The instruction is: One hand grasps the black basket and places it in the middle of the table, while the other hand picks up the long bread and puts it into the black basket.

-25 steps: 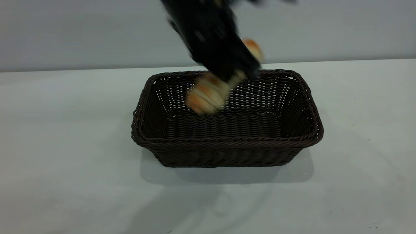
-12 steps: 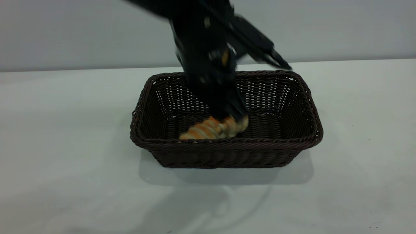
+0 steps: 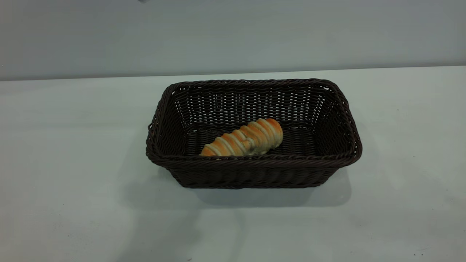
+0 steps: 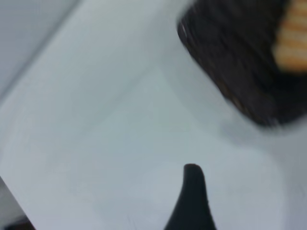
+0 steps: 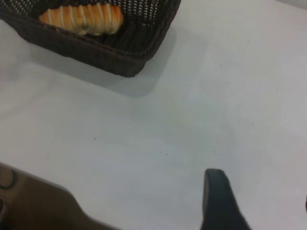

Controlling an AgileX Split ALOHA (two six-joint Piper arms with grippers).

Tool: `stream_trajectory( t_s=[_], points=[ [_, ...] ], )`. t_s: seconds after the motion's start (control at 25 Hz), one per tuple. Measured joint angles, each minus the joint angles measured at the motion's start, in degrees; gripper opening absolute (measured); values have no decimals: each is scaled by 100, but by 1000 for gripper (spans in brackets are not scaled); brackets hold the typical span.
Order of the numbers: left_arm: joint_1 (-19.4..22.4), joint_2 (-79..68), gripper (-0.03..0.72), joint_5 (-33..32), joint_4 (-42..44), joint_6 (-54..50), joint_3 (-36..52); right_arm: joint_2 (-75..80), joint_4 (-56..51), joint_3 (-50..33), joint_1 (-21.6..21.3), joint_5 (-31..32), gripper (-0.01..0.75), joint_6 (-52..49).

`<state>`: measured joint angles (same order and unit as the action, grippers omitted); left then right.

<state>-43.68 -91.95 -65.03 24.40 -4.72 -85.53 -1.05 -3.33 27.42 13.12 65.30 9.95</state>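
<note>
The black basket (image 3: 253, 171) stands on the table (image 3: 72, 145) near its middle. The long bread (image 3: 243, 140) lies on the basket's floor by the front wall, with its tapered end toward the left. Neither arm shows in the exterior view. In the left wrist view the basket (image 4: 230, 72) and the bread (image 4: 292, 43) are blurred and far off; my left gripper (image 4: 249, 196) is open and empty over bare table. In the right wrist view the basket (image 5: 120, 52) and the bread (image 5: 81, 18) lie beyond my right gripper (image 5: 261, 201), which is open and empty above the table.
A pale wall (image 3: 233, 32) runs behind the table's far edge. The table's edge with a dark brown surface (image 5: 33, 201) beyond it shows in the right wrist view. A few dark specks dot the tabletop (image 5: 166, 154).
The arm that held the bread set it down in the basket, let go and withdrew. Both arms have left the exterior view. The basket has stayed in place.
</note>
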Motion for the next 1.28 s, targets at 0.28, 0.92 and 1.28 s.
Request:
stream_trajectory(
  t_s=[0.28,0.92,1.28],
  points=[
    [-12,1896,610,-181,-1455,818,216,-11,0,0,0,0,438,0],
    [-27,5827,593,275,-2672,824,5563,-11,0,0,0,0,438,0],
    [-27,6887,593,-24,-2560,824,5646,-11,0,0,-197,0,438,0]
  ],
)
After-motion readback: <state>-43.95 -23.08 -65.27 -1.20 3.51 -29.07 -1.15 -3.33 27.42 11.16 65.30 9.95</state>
